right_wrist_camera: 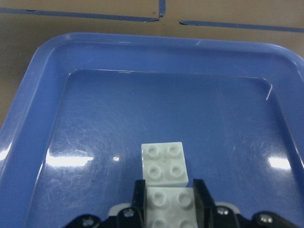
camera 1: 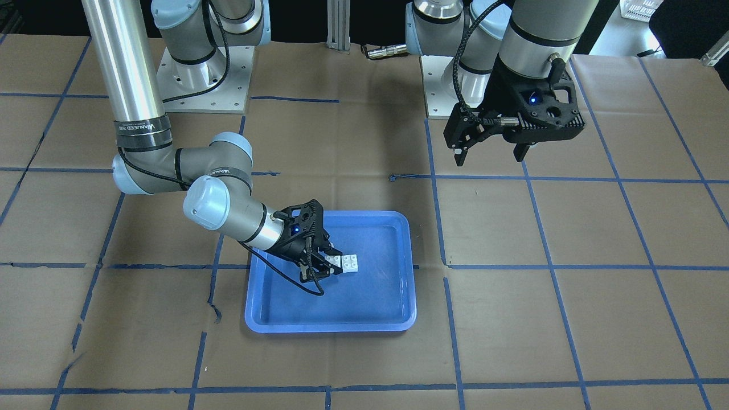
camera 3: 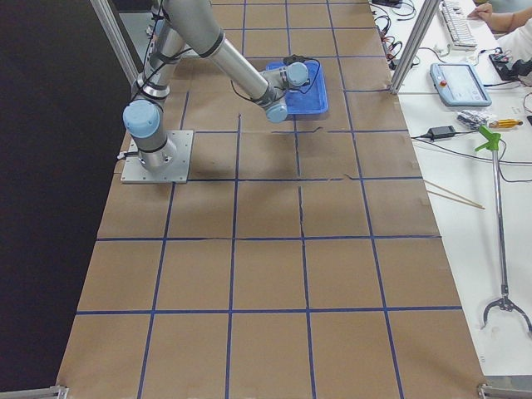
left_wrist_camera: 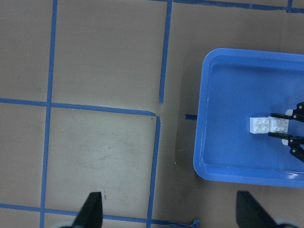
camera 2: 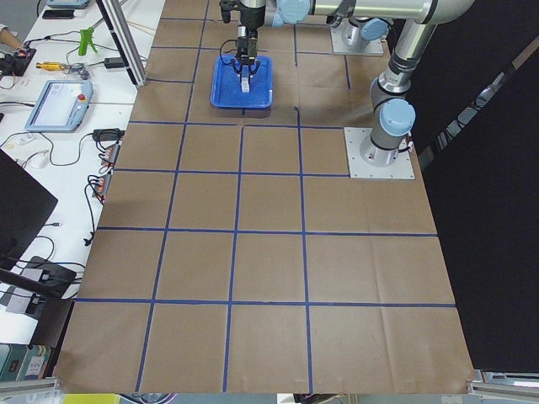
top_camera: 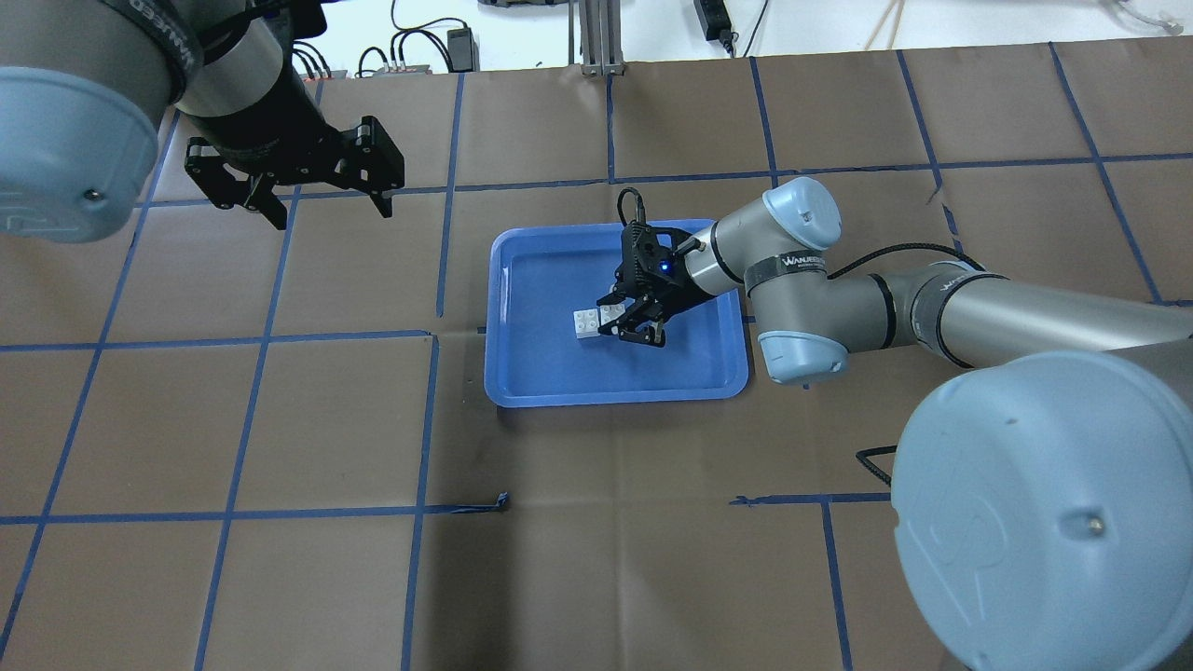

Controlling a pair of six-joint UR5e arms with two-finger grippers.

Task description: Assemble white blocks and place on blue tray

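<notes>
Two joined white blocks (camera 1: 347, 263) lie on the bottom of the blue tray (camera 1: 330, 327), near its middle. My right gripper (camera 1: 329, 269) reaches low into the tray and is shut on the near block of the pair. The right wrist view shows its fingers (right_wrist_camera: 138, 192) pressed against both sides of that block, with the far block (right_wrist_camera: 164, 164) sticking out ahead. The blocks (top_camera: 589, 323) and tray (top_camera: 606, 396) also show in the overhead view. My left gripper (top_camera: 331, 214) is open and empty, held high above the bare table, well away from the tray.
The table is covered in brown paper with a grid of blue tape lines (top_camera: 438, 335). The arms' base plates (camera 1: 202, 80) stand at the robot's side. A bench with tools and a pendant (camera 2: 59, 105) runs along the far side.
</notes>
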